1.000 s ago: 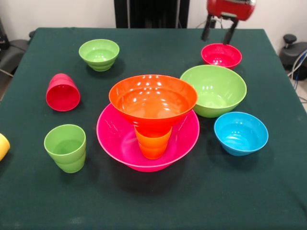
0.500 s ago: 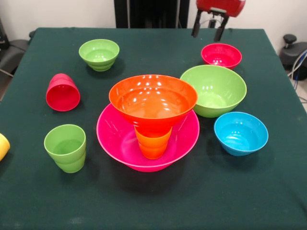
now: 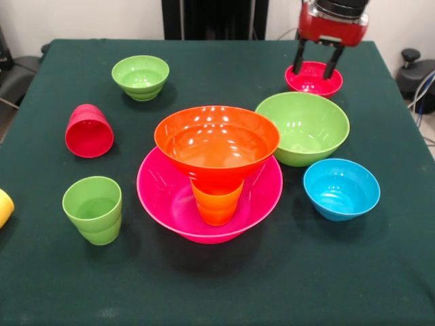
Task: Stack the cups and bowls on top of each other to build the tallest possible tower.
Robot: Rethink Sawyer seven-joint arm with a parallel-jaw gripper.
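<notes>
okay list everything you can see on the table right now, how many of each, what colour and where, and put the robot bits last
Table: one, dark green cloth.
Large bowls: three. Pink bowl at centre; orange bowl perched on the orange cup; large green bowl right of it.
Small bowls: three. Small green bowl far left; red bowl far right; blue bowl near right.
Cups: four. Orange cup upright in the pink bowl; red cup on its side, left; green cup upright, near left; yellow cup at left edge, partly cut off.
Gripper: one, red and black, open over the red bowl.
</notes>
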